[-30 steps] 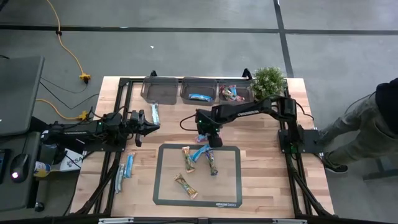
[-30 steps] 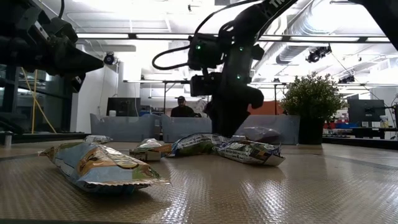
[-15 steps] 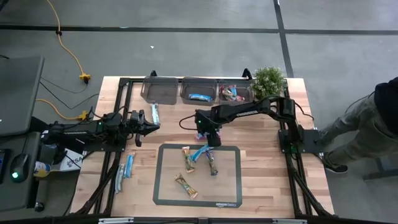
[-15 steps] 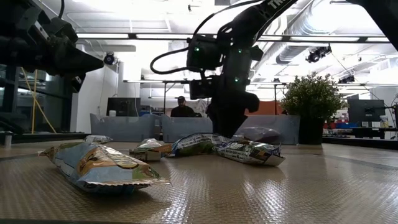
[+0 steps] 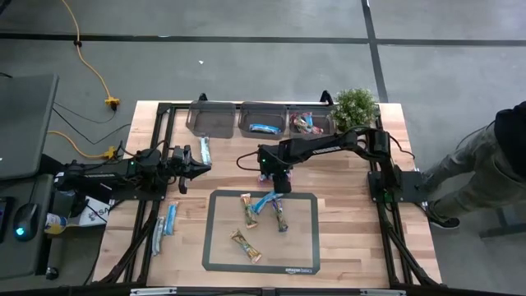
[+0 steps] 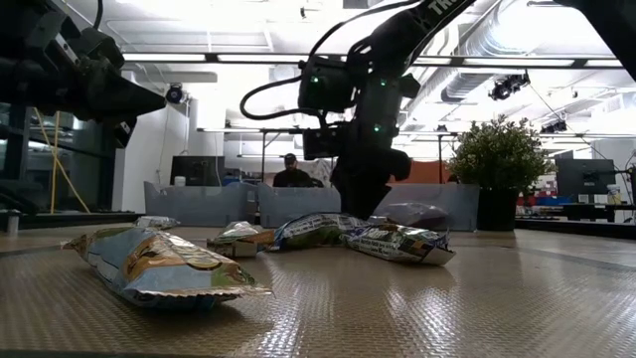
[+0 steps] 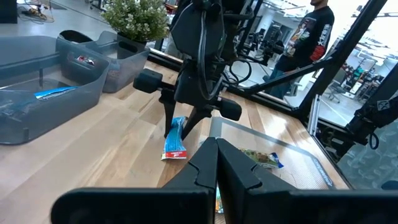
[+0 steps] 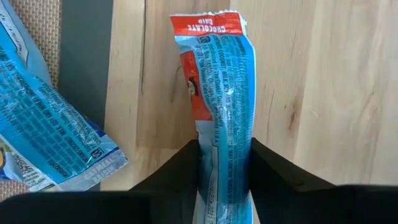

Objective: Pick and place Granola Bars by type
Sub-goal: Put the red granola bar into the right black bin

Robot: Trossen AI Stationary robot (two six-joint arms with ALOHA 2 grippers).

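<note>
Wooden slatted desk (image 5: 345,214) carries a dark-edged rectangular mat (image 5: 306,238). Left end effector (image 5: 200,168) sits off the mat's far-left corner, fingers pressed together. Right end effector (image 8: 224,168) is just past the mat's far edge, pinching a bright blue, red-tipped wrapped granola bar (image 8: 219,93) lying on bare wood. Three tan-green bars (image 5: 245,246) and a pale blue one (image 5: 265,202) lie on the mat.

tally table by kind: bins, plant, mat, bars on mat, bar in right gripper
Clear bins: 3
Potted plant: 1
Mat: 1
Granola bars on the mat: 4
Blue bar in right gripper: 1
Total: 10
</note>
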